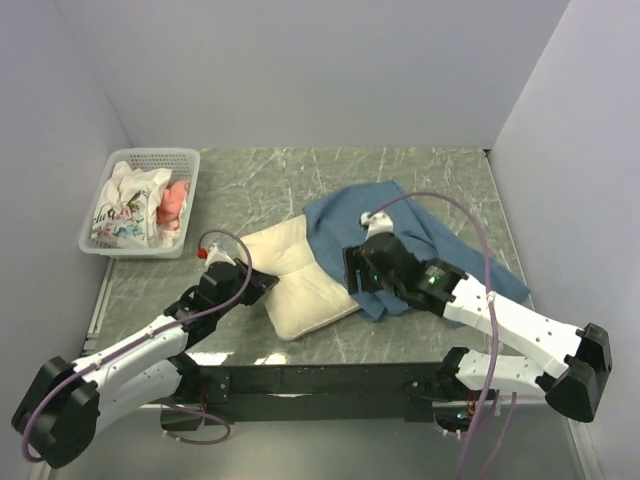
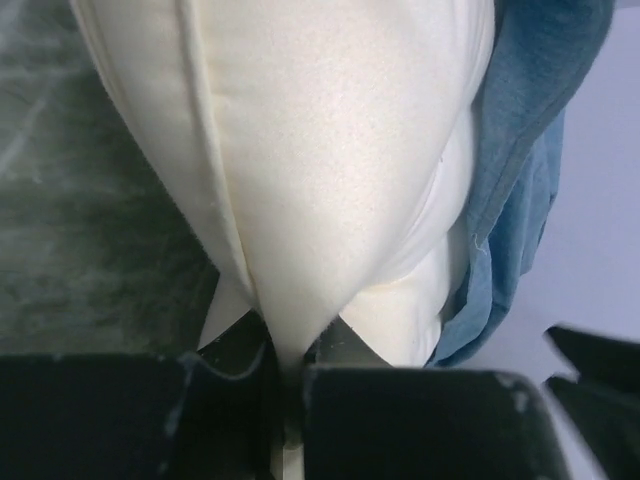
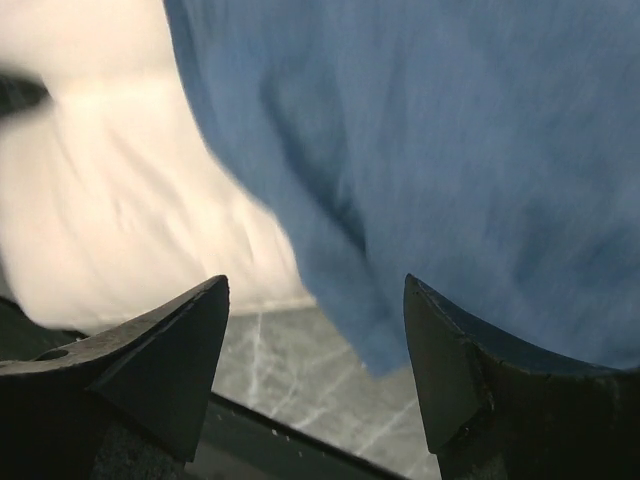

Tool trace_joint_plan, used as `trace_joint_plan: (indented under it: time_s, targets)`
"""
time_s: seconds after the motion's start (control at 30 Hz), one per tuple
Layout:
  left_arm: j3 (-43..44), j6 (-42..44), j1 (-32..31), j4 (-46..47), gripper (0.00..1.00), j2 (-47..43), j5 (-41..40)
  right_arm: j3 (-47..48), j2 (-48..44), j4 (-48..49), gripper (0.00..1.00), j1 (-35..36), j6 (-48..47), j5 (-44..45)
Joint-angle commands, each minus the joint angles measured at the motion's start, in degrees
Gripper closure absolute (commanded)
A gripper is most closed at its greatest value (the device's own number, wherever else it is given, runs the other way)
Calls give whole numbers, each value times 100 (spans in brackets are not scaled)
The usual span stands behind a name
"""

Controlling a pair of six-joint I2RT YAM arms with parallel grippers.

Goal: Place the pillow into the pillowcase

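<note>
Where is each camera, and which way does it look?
Top external: high behind the arms, looking down at the table; both arms show.
Left wrist: on the left arm, facing the pillow; left gripper pinches it.
Right wrist: on the right arm, facing the pillowcase; open right gripper shows.
Both wrist views share pillow and pillowcase.

Bench (image 1: 260, 185) layout: pillow (image 1: 300, 285) mid-frame, pillowcase (image 1: 445, 240) to its right.
The pillowcase overlaps the pillow's right end; a basket (image 1: 165, 152) holding cloth (image 1: 125, 205) sits upper left.
</note>
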Motion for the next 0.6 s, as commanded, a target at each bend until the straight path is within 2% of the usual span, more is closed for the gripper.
trace_joint_plan:
  time_s: [0.0, 0.2, 0.27, 0.57]
  targets:
    - [759, 510, 208, -383, 99, -266, -177, -438, -47, 348, 23, 563, 272, 372]
    - [1102, 642, 226, -700, 99, -160, -186, -413, 497, 612, 24, 801, 140, 495]
    - [1181, 668, 226, -718, 99, -169, -195, -368, 672, 516, 25, 793, 140, 871]
    - [1322, 739, 243, -1052, 99, -301, -230, -316, 1068, 524, 27, 28, -159, 1058]
